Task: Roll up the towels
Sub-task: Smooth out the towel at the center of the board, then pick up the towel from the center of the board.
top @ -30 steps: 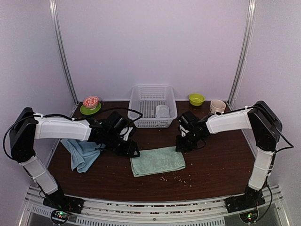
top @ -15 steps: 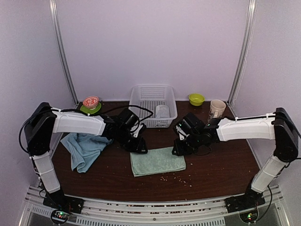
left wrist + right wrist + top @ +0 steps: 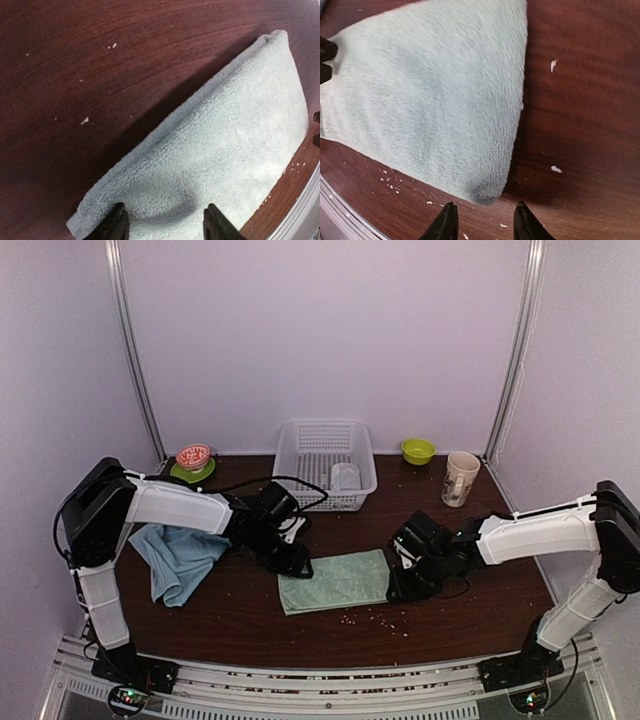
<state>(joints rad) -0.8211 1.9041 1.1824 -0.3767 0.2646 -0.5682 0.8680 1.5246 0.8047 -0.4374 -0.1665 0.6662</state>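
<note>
While both my arms reach over the dark wooden table (image 3: 460, 625), the pale green towel (image 3: 335, 582) lies flat at its middle, folded into a neat oblong and not yet rolled at all. My left gripper (image 3: 162, 227) sits at the towel's far left corner, its fingers apart with the fuzzy edge of the cloth between them, not pinched shut on it. My right gripper (image 3: 484, 225) hovers at the opposite, near right corner, fingers likewise apart over bare wood, with the towel's rounded corner just ahead of the gap and nothing held.

Off to my left, the light blue towel (image 3: 180, 558) lies in a loose, crumpled heap, partly under my left arm, and it looks untouched. At the back, a white lattice basket (image 3: 300, 455) holds the small greyish-white towel (image 3: 344, 476), which may be rolled already, though it is too small to tell.

By my judgement the job is at an early stage: the green towel needs an edge gripped and turned over, and the blue one needs spreading before any rolling.
</note>
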